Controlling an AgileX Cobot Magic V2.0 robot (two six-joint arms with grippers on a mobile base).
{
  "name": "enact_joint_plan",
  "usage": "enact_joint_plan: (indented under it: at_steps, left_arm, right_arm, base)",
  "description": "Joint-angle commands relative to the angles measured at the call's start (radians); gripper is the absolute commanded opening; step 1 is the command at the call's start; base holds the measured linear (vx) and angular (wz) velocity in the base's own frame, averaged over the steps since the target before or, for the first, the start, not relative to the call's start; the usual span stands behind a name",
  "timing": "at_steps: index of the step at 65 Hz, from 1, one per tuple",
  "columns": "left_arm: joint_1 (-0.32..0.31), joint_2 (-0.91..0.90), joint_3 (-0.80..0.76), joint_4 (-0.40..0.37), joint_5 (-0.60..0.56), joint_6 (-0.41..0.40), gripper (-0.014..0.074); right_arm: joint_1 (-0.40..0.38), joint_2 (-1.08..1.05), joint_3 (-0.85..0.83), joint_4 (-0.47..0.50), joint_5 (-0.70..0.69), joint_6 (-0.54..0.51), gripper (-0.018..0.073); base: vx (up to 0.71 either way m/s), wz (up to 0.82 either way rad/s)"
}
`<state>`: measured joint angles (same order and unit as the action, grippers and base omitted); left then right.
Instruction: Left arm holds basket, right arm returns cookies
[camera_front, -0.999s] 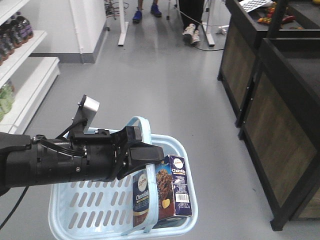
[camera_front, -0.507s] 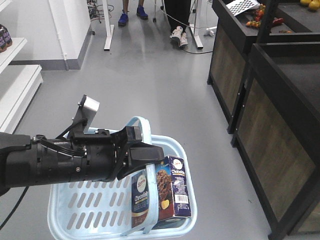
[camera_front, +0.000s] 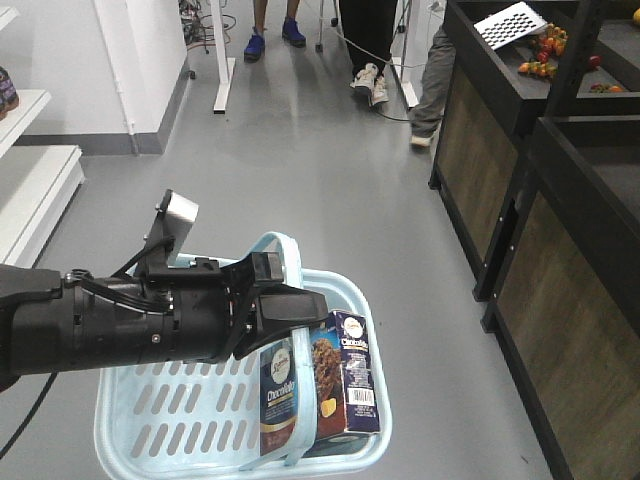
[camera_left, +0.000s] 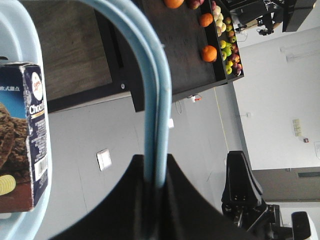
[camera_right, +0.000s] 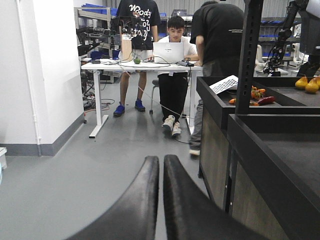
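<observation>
Left gripper (camera_front: 300, 312) clamped on basket (camera_front: 160, 405) handle (camera_front: 283, 243), cookies (camera_front: 340, 385) stood upright inside basket, right gripper (camera_right: 161, 167) pressed together, empty.

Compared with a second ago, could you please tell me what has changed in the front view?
Only the surroundings shifted: the white shelf slid leftward, partly out of frame, and a grey-trousered leg has appeared beside the dark counter. Nothing was taken or let go. The left claw stays shut on the handle of the basket, and the cookies still stand inside it.
</observation>
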<state>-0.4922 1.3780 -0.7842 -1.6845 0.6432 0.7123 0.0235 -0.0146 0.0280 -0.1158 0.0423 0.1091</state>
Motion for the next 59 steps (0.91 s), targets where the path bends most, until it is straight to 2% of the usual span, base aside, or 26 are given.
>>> enact_joint_plan:
  at_steps: [1, 59]
  left_arm:
    - [-0.005, -0.038, -0.037, -0.095, 0.044, 0.004, -0.0006]
    - [-0.005, -0.038, -0.037, -0.095, 0.044, 0.004, -0.0006]
  right_arm:
    - [-0.001, -0.010, 0.018, -0.003, -0.074, 0.001, -0.0006]
    - [-0.001, -0.010, 0.018, -0.003, -0.074, 0.001, -0.0006]
  base:
    - [0.32, -0.02]
    - [0.35, -0.05]
